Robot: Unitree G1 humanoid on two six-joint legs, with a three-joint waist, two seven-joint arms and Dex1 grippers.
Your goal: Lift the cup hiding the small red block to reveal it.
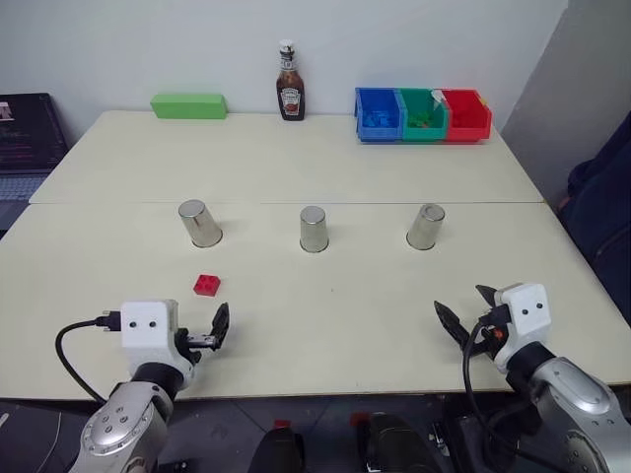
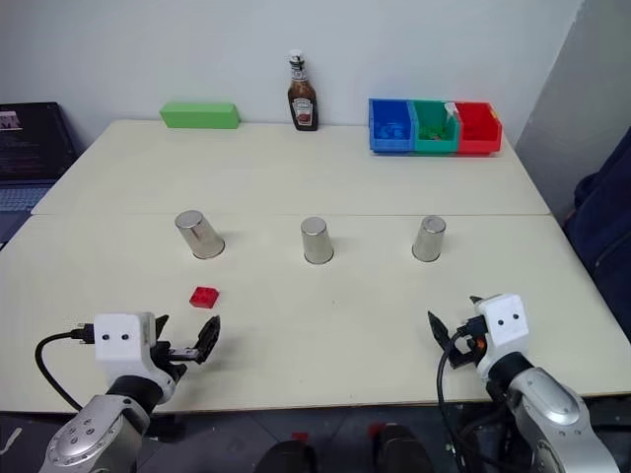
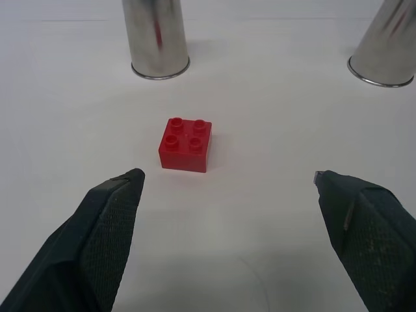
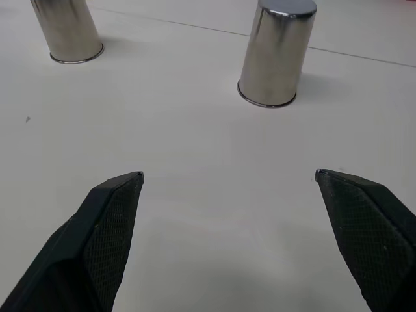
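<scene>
**Red block in the open, three cups mouth-down, both grippers empty**

The small red block (image 1: 207, 285) lies uncovered on the pale table (image 1: 325, 168), studs up, just ahead of the left gripper (image 1: 205, 335). In the left wrist view it sits between the two spread black fingers (image 3: 104, 227) and a little beyond their tips, nearer one finger than the other, touching neither. That gripper's fingers stand wide apart and hold nothing.

Three steel cups stand upside down in a row across the table. The left cup (image 1: 200, 224) is directly past the block and apart from it, tilted as seen from the head. The middle cup (image 1: 314, 229) and the right cup (image 1: 426, 226) stand farther along the row, well apart from each other.

The right gripper (image 1: 468, 310) hovers low at the near edge of the table, its fingers (image 4: 107, 227) spread wide with only bare tabletop between them; the right cup stands well ahead of their tips.

At the far edge stand a green box (image 1: 188, 105), a ketchup bottle (image 1: 290, 87), and blue, green and red bins (image 1: 423, 114) side by side
</scene>
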